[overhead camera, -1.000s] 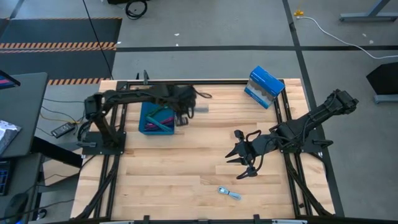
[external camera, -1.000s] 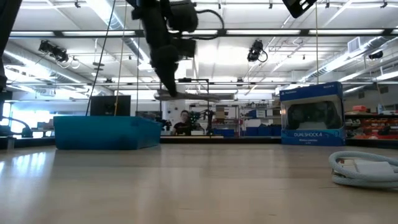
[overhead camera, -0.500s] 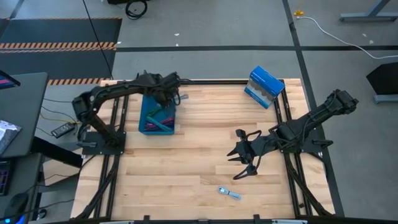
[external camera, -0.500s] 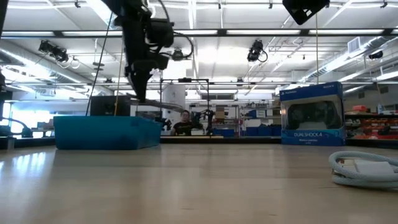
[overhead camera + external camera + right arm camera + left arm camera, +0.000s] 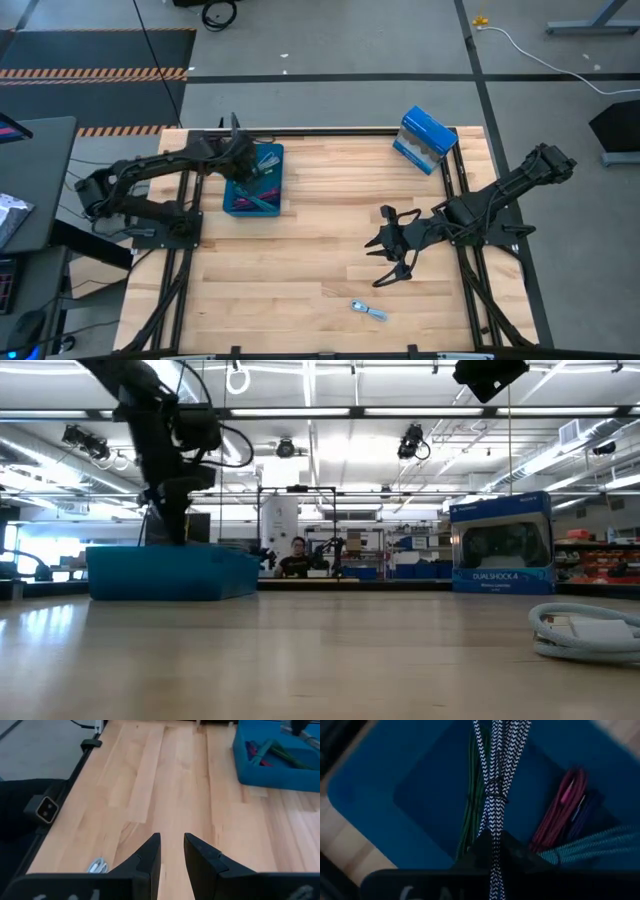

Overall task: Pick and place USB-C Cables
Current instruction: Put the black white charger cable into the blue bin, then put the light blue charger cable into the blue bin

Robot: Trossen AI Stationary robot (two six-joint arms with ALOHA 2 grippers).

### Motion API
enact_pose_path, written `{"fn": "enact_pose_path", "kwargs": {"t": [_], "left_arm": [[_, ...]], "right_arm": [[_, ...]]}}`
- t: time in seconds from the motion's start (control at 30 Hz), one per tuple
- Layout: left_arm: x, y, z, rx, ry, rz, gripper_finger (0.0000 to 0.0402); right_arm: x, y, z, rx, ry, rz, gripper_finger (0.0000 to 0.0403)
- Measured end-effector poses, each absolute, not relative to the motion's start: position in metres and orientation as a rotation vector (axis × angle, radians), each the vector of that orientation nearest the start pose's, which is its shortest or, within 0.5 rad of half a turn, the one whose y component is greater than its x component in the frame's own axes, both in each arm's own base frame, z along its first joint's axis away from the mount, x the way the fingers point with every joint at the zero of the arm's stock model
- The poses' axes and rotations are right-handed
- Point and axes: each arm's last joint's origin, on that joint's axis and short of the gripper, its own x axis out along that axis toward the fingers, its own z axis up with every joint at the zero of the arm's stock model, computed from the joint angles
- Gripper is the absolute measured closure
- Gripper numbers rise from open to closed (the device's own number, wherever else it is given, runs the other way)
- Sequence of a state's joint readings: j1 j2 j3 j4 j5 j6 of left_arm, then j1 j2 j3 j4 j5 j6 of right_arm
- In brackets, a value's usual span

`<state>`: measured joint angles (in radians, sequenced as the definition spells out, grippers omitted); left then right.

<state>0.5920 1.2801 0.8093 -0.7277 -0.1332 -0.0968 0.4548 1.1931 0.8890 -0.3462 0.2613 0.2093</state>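
My left fingers, clamped on the grey cable, hang over the tray; I should release low beside the green cable. Right fingers wait apart.

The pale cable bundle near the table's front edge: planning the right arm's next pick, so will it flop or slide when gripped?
The pale cable bundle looks tied into a small coil, so it probably lifts as one piece. Lying free on smooth wood, it may skid if nudged. Likely very light.
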Motion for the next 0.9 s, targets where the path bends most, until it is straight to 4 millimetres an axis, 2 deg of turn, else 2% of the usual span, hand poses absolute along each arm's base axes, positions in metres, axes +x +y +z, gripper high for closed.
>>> {"fn": "enact_pose_path", "kwargs": {"t": [0.27, 0.7, 0.9], "left_arm": [[0.176, 0.123, 0.192, -0.398, 1.124, 0.727, 0.0375], [0.181, 0.126, 0.194, -0.432, 1.039, 0.762, 0.0284], [0.182, 0.124, 0.194, -0.421, 1.045, 0.748, 0.0222]], "right_arm": [[0.230, 0.103, 0.277, -0.019, 0.598, 0.105, 0.0312], [0.230, 0.103, 0.277, 0.026, 0.595, 0.094, 0.0312], [0.230, 0.103, 0.277, 0.029, 0.595, 0.092, 0.0312]]}}
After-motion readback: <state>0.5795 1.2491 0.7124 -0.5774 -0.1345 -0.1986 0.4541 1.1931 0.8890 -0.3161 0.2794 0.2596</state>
